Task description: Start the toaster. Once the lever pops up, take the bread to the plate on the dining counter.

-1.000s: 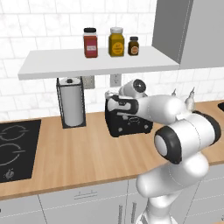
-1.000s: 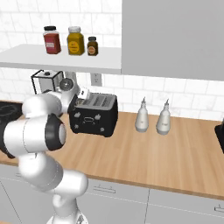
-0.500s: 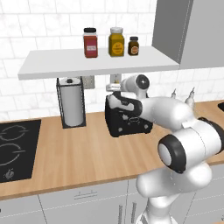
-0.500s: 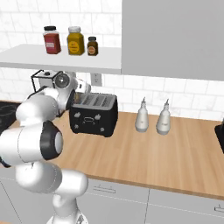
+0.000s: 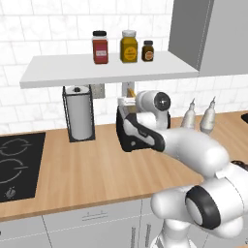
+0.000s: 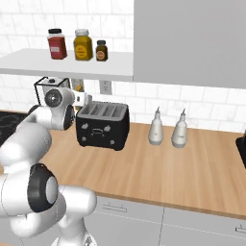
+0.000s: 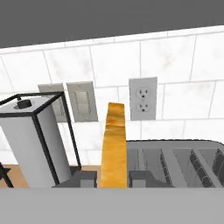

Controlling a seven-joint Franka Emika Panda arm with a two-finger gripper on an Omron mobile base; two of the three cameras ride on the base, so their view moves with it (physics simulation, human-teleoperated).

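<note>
Tool [image 7: 113,181], bottom centre of hand view, clamped narrow on the bread [image 7: 114,144], edge-on, lifted beside the toaster [image 7: 175,162]. Risk: thin grip, slice could slip or clip the paper towel holder [image 7: 35,135] on swing-out. Fingertips in view; plate, dining counter out of frame.

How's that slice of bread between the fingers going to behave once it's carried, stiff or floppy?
The bread probably stays fairly stiff: it stands edge-on and straight between the hand fingers, with no sag. It looks thin, so likely light. The crust seems dry, so hard squeezing might crush or crumble it.
</note>
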